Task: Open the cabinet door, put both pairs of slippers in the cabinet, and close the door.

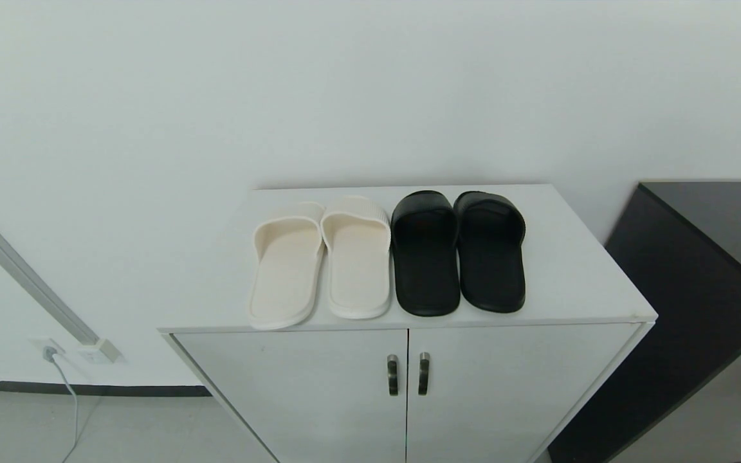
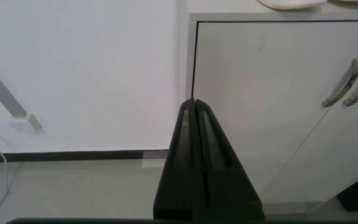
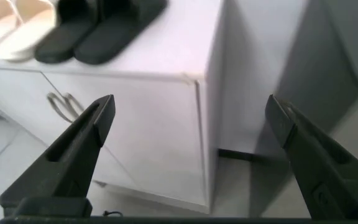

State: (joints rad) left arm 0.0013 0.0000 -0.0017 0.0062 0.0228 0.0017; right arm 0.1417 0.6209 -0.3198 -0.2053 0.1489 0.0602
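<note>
Cabinet at the opening step, judged not yet begun: the left door and right door are sitting shut, and the handles are hanging side by side at the centre seam with nothing touching them; the white slippers and black slippers are lying in one row on the cabinet's top surface, toes toward the wall.

The left pincer is staying clenched on nothing, fingers pressed together; the left door is lying ahead of its tips, the handles ahead and toward the robot's right, the surface and the white slippers higher than it. The right pincer is standing released, fingers spread wide; the cabinet's right front corner is lying ahead between them, the handles toward the robot's left of it, and the black slippers are lying nearer to it than the white.

The next move is calling for one pincer to close around a handle and draw it outward along the door's arc; the left would be needing to spread first, while the right is already spread.

Count: one cabinet, two doors, two handles; four slippers, two white and two black. Beyond the right pincer's outer side a dark unit is standing just beside the cabinet; a wall socket is sitting well apart on the left pincer's outer side.
</note>
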